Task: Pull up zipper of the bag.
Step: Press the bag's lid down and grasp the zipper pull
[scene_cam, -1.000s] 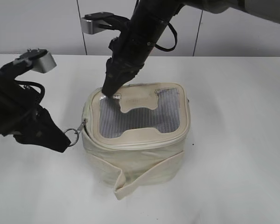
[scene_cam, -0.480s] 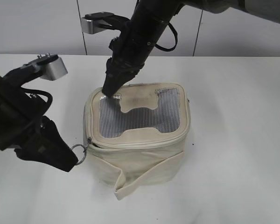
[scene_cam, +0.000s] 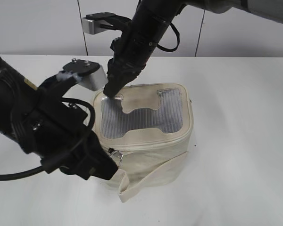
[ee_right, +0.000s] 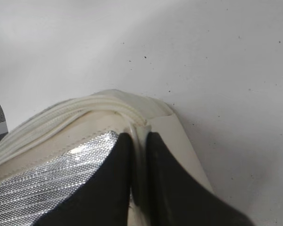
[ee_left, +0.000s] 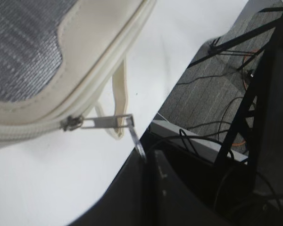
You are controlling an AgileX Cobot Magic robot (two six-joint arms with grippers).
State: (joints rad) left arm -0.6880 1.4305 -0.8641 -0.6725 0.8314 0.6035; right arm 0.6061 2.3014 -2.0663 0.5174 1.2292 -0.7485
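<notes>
Left gripper (ee_left: pixel 141 157) clamped on the zipper (ee_left: pixel 99 122) ring pull; right gripper (ee_right: pixel 137 188) narrowly parted, pinching a lid fold of the bag (scene_cam: pixel 146 141)

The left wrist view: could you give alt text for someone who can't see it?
A silver slider sits on the zipper along the bag's lid rim, its ring pull running into the dark left gripper. Below lies a white table.

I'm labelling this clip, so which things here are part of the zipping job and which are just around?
In the job:
bag
zipper
left gripper, shut on the ring pull
right gripper, pinching the lid rim

Just around:
white table
floor cables
</notes>
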